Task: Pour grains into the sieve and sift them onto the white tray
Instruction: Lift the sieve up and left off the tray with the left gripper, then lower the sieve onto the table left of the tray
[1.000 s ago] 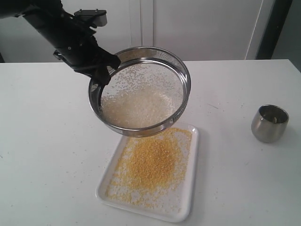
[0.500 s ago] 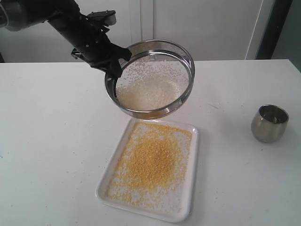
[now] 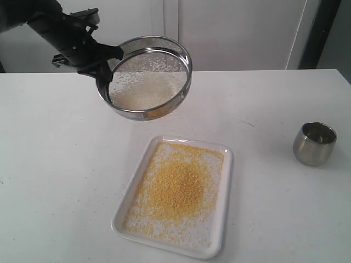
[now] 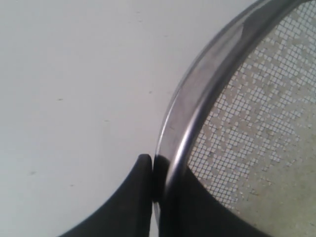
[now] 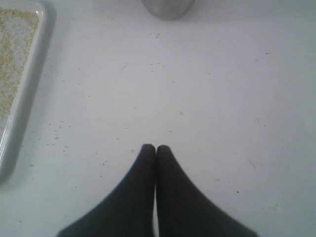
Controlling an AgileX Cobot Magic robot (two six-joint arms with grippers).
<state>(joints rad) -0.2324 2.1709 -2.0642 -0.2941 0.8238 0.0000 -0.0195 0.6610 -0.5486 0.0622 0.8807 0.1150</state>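
While the left gripper point(image 3: 104, 68) is clamping its rim, the single sieve point(image 3: 131, 115) is hanging tilted in the air over the table point(image 3: 55, 181). In the exterior view it is showing up and to the left of the far end of the white tray point(image 3: 227, 203), not touching it. It is a wide, shallow steel ring with a fine grey mesh. The pale grains point(image 3: 140, 96) are gathering on the lower side of the mesh, with a few more spreading thinly higher up. There are two kinds of grain. The golden grains point(image 3: 178, 189) are lying on the one tray, in a thick heap at the middle that is getting thinner toward the rim.

One steel cup point(image 3: 314, 143) is standing upright on the table, well apart to the right of the tray.

Of the two grippers, the exterior view is showing only the left one. The left wrist view is giving a close look at this grip. One finger is pressing on the outside of the steel ring and the other is sitting inside it, so the jaws are narrow, with only the ring between them. The squares of the mesh point(image 4: 256, 98) are also clear there. The right gripper point(image 5: 156, 148) is appearing only in the right wrist view. Its two fingers are touching each other, holding nothing, and it is hovering over bare table. That view is also showing small dark specks point(image 5: 54, 131) scattered beside the tray edge.
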